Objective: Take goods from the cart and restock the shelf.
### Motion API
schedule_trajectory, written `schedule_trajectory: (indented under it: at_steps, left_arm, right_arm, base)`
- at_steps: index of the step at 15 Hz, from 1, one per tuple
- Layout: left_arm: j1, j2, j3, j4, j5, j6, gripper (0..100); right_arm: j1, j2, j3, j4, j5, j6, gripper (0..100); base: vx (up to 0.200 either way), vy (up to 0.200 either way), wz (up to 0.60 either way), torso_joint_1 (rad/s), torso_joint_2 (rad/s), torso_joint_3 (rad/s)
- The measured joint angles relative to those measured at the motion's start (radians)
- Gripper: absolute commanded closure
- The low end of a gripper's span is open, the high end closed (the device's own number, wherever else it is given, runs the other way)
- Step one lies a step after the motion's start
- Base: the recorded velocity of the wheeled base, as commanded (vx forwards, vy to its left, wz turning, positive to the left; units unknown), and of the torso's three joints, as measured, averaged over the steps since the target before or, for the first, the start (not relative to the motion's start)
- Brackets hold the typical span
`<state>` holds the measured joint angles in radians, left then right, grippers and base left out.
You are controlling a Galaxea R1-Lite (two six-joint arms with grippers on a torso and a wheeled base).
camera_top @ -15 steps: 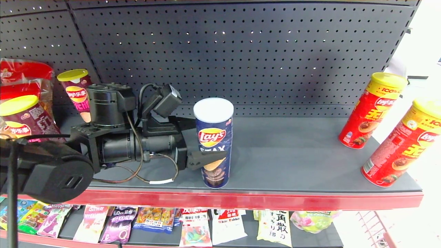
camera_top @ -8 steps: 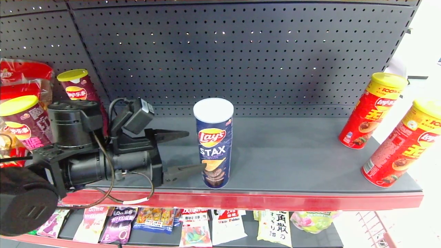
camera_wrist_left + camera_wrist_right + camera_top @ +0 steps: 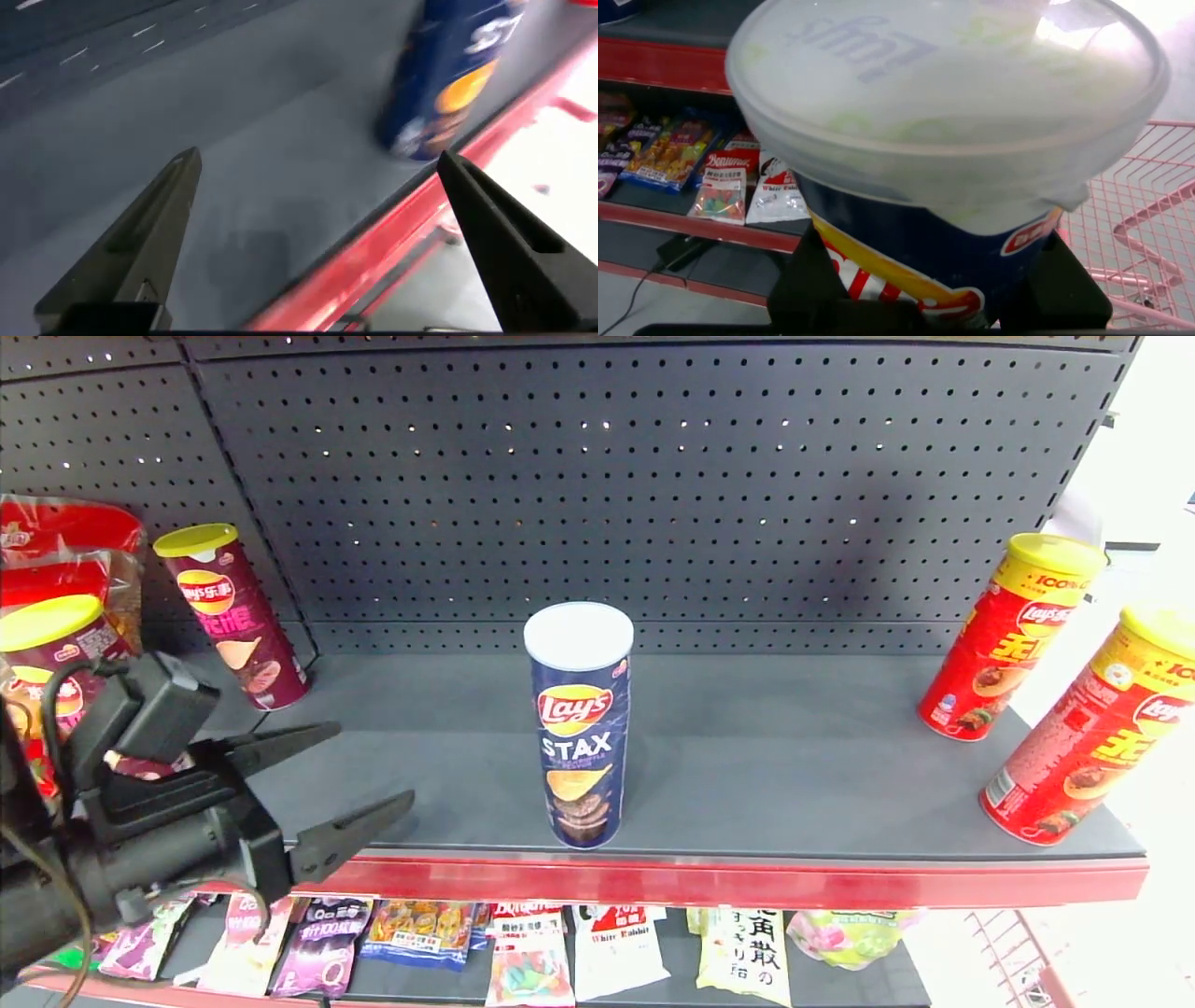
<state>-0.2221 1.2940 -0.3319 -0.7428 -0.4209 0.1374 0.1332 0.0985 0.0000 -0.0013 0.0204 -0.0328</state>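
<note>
While the left claw (image 3: 373,763) hangs wide open and empty over the shelf's (image 3: 794,756) front left edge, the blue can (image 3: 579,723) stands upright mid-shelf near the red lip, well apart from it: a dark blue tube with a flat white lid and a yellow-red badge. The right claw (image 3: 934,303) is clamped on a second can (image 3: 943,140), dark blue with a clear lid, the pink cart (image 3: 1158,233) behind it
</note>
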Motion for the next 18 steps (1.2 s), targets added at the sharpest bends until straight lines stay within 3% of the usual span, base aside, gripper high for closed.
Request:
schedule_trajectory:
  at_steps: [3,6,9,13,18]
  left_arm:
    - [0.009,-0.194,0.081,0.140,0.059,-0.044,0]
    - [0.010,-0.412,0.111,0.410,0.070,-0.053,0]
    - [0.010,-0.614,0.122,0.666,0.076,-0.054,0]
    - [0.009,-0.712,0.122,0.686,0.095,-0.054,0]
    - [0.009,-0.737,0.122,0.688,0.127,-0.054,0]
  right_arm:
    - [0.010,0.013,-0.038,0.000,0.034,-0.025,100]
    - [0.029,0.172,-0.234,0.000,0.088,-0.007,100]
    - [0.095,0.480,-0.463,-0.034,0.159,-0.053,100]
    - [0.160,0.934,-0.737,-0.199,0.229,-0.080,100]
    - [0.241,1.335,-1.024,-0.322,0.250,-0.083,100]
  base:
    - [0.000,0.000,0.00,0.000,0.00,0.000]
    - [0.000,0.000,0.00,0.000,0.00,0.000]
    - [0.000,0.000,0.00,0.000,0.00,0.000]
    - [0.000,0.000,0.00,0.000,0.00,0.000]
    - [0.000,0.000,0.00,0.000,0.00,0.000]
